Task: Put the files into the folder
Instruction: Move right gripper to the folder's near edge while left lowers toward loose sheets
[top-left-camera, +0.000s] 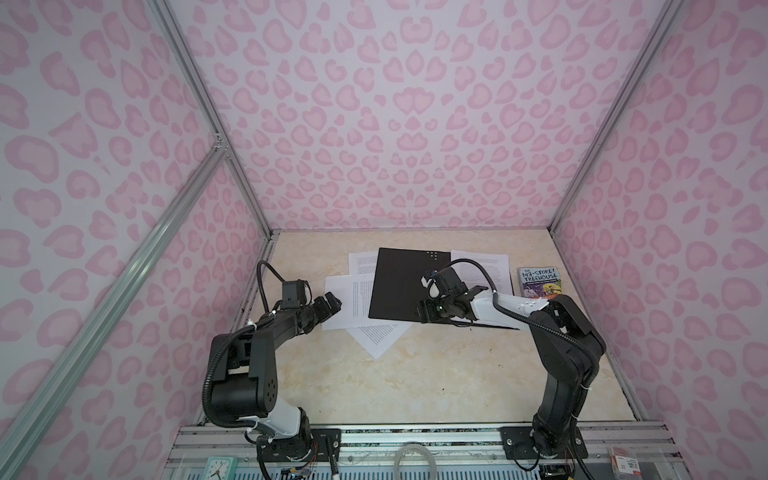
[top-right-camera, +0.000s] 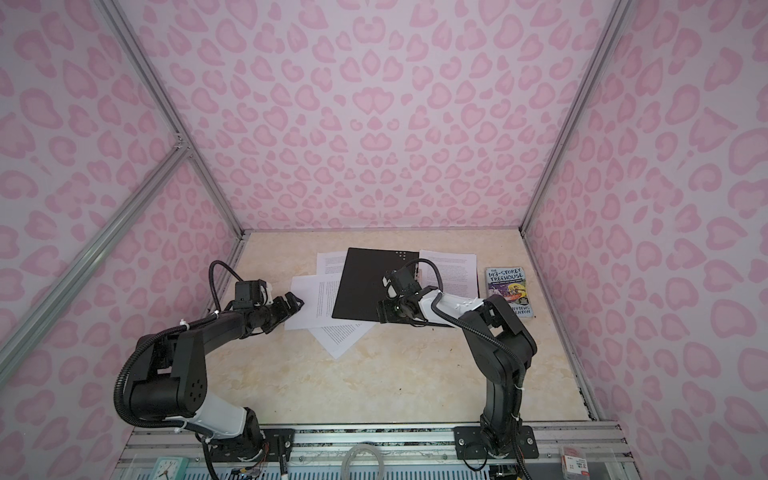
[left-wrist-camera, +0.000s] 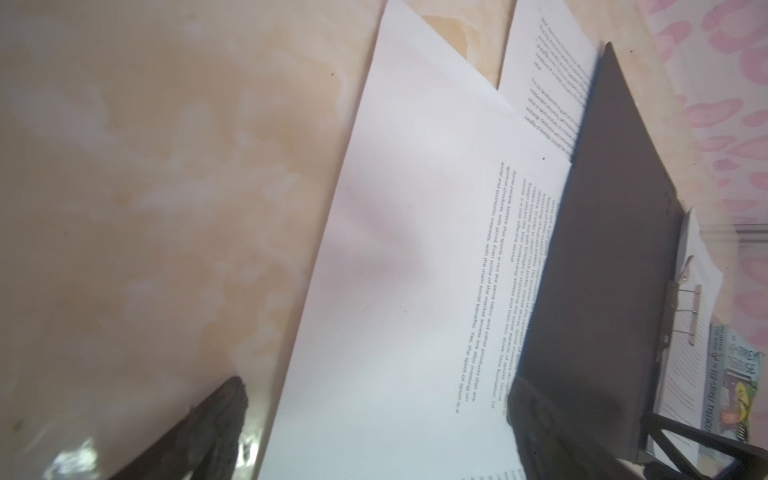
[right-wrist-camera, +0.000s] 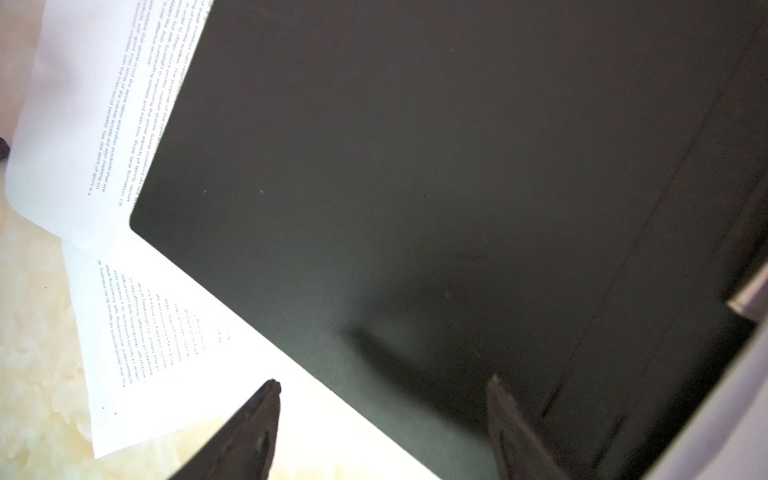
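Work on this job looks barely begun. The folder (top-left-camera: 399, 286) lies open on the table (top-left-camera: 415, 386) with its black inside facing up, and its near edge sits right under the right gripper (top-left-camera: 424, 311). That gripper's jaws stand well apart and hold nothing. In the right wrist view one of its fingers (right-wrist-camera: 266, 415) hangs over white paper and the other over the black cover, so it straddles the folder's near edge (right-wrist-camera: 382, 390).

The files (top-left-camera: 347, 305) are spread loose around the folder. One sheet lies directly below the left gripper (top-left-camera: 332, 305), whose tip is over that sheet's outer edge. A second sheet pokes out on the far side of the left gripper, half under the black cover. A third sits skewed between the two grippers, its corner pointing towards the arm bases. The left gripper is spread as wide as it goes and is empty. In the left wrist view the sheet runs between its fingers, though whether they touch the paper I cannot tell.

Behind the right gripper, on its wrist side, a fourth sheet (top-left-camera: 482, 266) lies beside the metal clip (left-wrist-camera: 685, 316). It may already rest on the folder's other half, but the arm hides too much to be sure. Further out that way is a small paperback book (top-left-camera: 540, 282), which is no part of the job.

As I judge it, at most one sheet is in place. Three remain to be gathered onto the folder, and the cover resting on them will have to be dealt with first.
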